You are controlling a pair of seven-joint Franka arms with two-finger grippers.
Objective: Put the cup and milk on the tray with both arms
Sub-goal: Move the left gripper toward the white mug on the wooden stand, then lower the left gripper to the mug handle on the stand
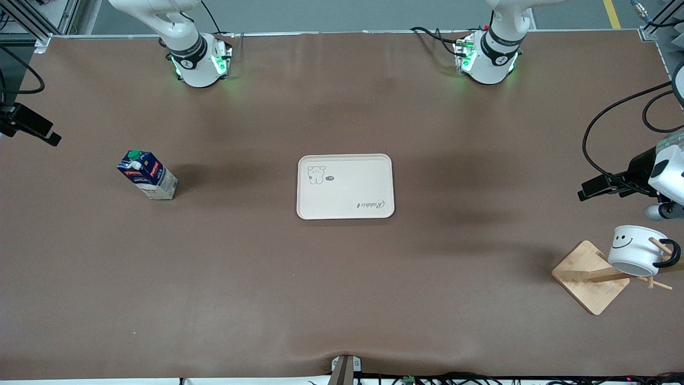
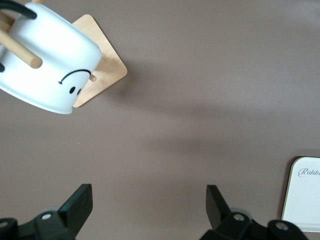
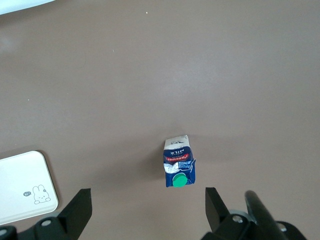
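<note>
- While both arms hang high above the brown bench [image 1: 342, 299], the tray [image 1: 345, 186] lies flat near its middle, bare, with a rabbit drawing at one corner and cursive lettering at another.
- The milk [image 1: 147, 174] stands upright on the bench toward the right arm's end, well apart from the tray, its green cap on top.
- The cup [image 1: 637, 250] hangs tilted on a peg of a wooden rack [image 1: 590, 276] toward the left arm's end, smiley face outward, black handle hooked over the peg; it is off the bench surface and well apart from the tray.
- The left hand [image 2: 149, 210] is spread wide and holds nothing, over bare bench between rack and tray.
- The right hand [image 3: 148, 210] is likewise wide and holds nothing, over the bench near the milk.
- Open bench separates each item from the tray; only the peg through the handle hinders the cup.
- Cables [image 1: 609, 128] loop at the left arm's end.
</note>
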